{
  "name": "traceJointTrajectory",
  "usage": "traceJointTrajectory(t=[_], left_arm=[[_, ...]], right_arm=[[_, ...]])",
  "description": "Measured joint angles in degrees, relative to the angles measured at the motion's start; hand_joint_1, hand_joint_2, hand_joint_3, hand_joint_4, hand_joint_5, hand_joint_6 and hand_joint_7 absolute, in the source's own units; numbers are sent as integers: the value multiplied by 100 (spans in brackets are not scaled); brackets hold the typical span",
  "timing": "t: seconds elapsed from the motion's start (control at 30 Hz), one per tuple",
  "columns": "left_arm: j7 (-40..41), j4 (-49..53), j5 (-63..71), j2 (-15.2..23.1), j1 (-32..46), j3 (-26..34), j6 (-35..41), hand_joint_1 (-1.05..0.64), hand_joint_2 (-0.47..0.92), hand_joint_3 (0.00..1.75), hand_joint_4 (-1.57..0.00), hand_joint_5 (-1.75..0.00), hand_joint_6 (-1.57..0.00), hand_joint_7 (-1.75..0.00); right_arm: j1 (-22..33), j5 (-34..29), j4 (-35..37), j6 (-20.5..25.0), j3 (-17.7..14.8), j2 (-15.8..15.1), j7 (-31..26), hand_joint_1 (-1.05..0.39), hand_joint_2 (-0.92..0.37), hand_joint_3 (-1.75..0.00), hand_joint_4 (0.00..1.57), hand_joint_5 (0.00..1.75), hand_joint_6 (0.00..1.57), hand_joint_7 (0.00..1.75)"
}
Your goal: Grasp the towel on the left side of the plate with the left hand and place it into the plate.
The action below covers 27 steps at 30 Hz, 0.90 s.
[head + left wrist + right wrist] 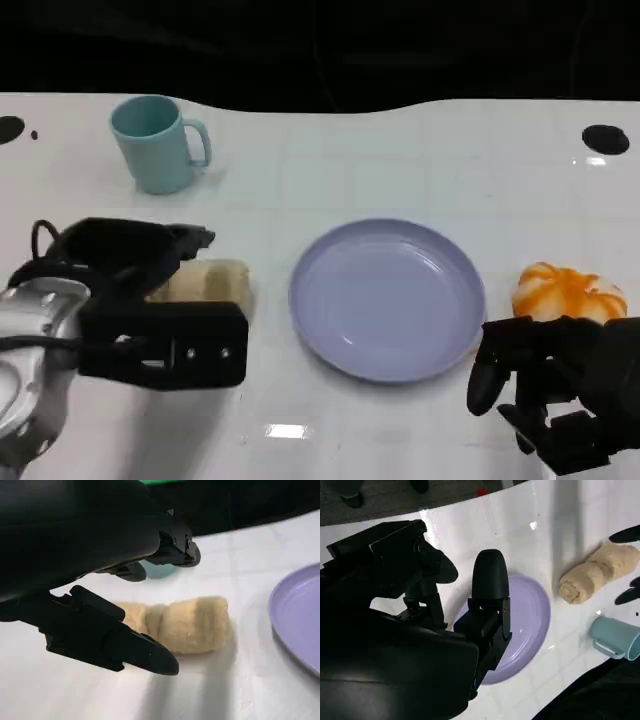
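A rolled beige towel (212, 281) lies on the white table just left of the lavender plate (388, 300). My left hand (135, 300) hovers over the towel's left end and hides part of it. In the left wrist view the towel (185, 624) lies between the spread fingers (172, 550) and the thumb (135, 647), with no contact that I can see. The plate (300, 615) holds nothing. My right hand (555, 385) rests at the lower right, near the plate's rim, holding nothing. The right wrist view shows the towel (597, 572) beyond the plate (532, 615).
A teal mug (155, 142) stands at the back left, well behind the towel. An orange-and-white object (568, 292) lies right of the plate, just beyond my right hand. The table's far edge meets a dark background.
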Motion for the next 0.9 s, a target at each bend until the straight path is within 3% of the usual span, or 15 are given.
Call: traceJointTrajectory(t=[0.17, 0.4, 0.47, 0.5, 0.53, 0.63, 0.7, 0.73, 0.77, 0.8, 0.83, 0.9], left_arm=[[149, 1354, 110, -326, -556, -316, -183, -57, 89, 0, -44, -9, -33, -1], [1259, 3167, 126, -752, -1131, -561, -713, -48, 92, 6, -51, -8, -42, -3], [1559, 3566, 122, -845, -1240, -615, -840, -41, 92, 10, -60, -11, -50, -6], [1736, 3746, 114, -887, -1268, -625, -899, -34, 92, 13, -69, -24, -62, -8], [1914, 3904, 96, -931, -1278, -624, -960, -27, 92, 16, -68, -55, -78, -7], [2425, 4302, -43, -1030, -1240, -564, -1245, -20, 92, 23, -76, -108, -105, -17], [2701, 4448, -139, -1028, -1238, -531, -1495, -19, 92, 28, -83, -152, -95, -76], [2837, 4521, -155, -1018, -1237, -526, -1645, -18, 89, 38, -89, -165, -80, -127], [2983, 4597, -171, -1009, -1233, -523, -1791, -18, 87, 43, -91, -170, -74, -147], [3120, 4647, -180, -1002, -1225, -522, -1915, -18, 80, 59, -91, -172, -70, -160], [3213, 4665, -193, -999, -1217, -520, -2009, -18, 71, 77, -89, -174, -67, -169], [3283, 4642, -223, -993, -1203, -495, -2111, -17, 64, 89, -88, -174, -66, -173]], right_arm=[[27, 12, -30, 3, -1, 6, -5, 4, -64, -97, 69, 169, 67, 144], [48, 14, -66, -14, -6, 4, -5, 4, -64, -98, 70, 169, 68, 144], [52, 18, -66, -23, -7, 4, -4, 3, -63, -98, 70, 168, 68, 144], [54, 19, -66, -27, -7, 4, -4, 3, -63, -99, 70, 168, 68, 144], [54, 19, -66, -28, -7, 3, -4, 3, -63, -99, 70, 168, 68, 144], [54, 16, -68, -24, -6, 4, -4, 3, -62, -99, 70, 167, 68, 144], [51, 15, -69, -20, -4, 3, -4, 3, -62, -100, 70, 167, 68, 144], [50, 14, -70, -19, -3, 3, -4, 3, -62, -100, 70, 167, 68, 144], [50, 15, -70, -19, -3, 3, -4, 3, -62, -100, 70, 167, 68, 144], [50, 15, -70, -19, -4, 3, -4, 3, -62, -100, 70, 167, 68, 144], [50, 17, -70, -19, -4, 3, -4, 3, -62, -99, 70, 167, 68, 144], [50, 19, -70, -19, -4, 3, -4, 2, -62, -99, 69, 167, 68, 144]])
